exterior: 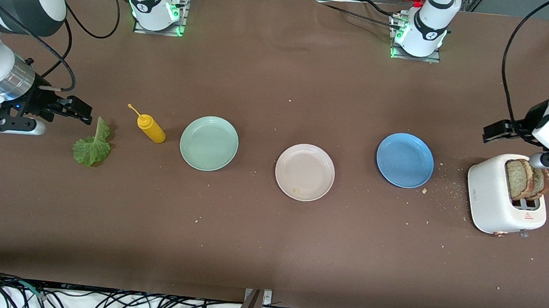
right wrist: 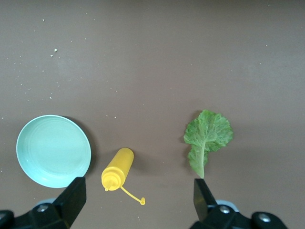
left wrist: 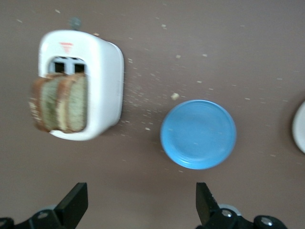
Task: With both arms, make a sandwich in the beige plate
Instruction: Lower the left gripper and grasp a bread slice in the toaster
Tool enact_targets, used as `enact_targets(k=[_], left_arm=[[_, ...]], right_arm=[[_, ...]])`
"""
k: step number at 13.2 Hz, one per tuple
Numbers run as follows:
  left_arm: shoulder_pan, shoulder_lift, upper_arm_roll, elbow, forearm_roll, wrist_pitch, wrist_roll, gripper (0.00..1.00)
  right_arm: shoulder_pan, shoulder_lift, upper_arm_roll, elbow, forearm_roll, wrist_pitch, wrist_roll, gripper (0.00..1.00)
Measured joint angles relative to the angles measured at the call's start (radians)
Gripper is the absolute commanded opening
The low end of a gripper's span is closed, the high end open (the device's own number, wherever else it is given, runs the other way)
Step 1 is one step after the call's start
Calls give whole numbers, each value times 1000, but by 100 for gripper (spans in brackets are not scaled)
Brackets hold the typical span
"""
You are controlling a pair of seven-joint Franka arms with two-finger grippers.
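Two brown bread slices [exterior: 527, 180] stand in a white toaster [exterior: 491, 200] at the left arm's end; they also show in the left wrist view [left wrist: 59, 102]. A green lettuce leaf [exterior: 92, 145] lies flat on the table at the right arm's end and shows in the right wrist view [right wrist: 207, 138]. The beige plate [exterior: 305, 172] sits empty mid-table. My left gripper [exterior: 496, 131] is open and empty over the table beside the toaster [left wrist: 141, 205]. My right gripper [exterior: 79, 109] is open and empty over the table by the leaf's stem [right wrist: 138, 202].
A mint-green plate [exterior: 209, 143] and a blue plate [exterior: 405, 160] flank the beige plate, both empty. A yellow squeeze bottle [exterior: 150, 127] lies on its side between the lettuce and the mint plate. Crumbs are scattered around the toaster.
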State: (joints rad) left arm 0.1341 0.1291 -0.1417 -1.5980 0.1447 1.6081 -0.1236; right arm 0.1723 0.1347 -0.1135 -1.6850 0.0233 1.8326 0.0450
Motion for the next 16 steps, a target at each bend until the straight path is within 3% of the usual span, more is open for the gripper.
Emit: enact_targets(k=[2,5,12,16], left_arm=[[0,28,-1,-13,77,60,27,100],[31,67,-1,-67,99,199,69,100],[146,73,-1,-323,141,617,143,100],[166,66,-1,-367,163,666,144,100]], right_arm=[[0,0,-1,0,0,0,0,100],[-1,-1,-4,1,-1,1,0,100],[-3,-3,-11,25,-1,2,0,100],[-4,-5,-19,35,-1,3,0,100]])
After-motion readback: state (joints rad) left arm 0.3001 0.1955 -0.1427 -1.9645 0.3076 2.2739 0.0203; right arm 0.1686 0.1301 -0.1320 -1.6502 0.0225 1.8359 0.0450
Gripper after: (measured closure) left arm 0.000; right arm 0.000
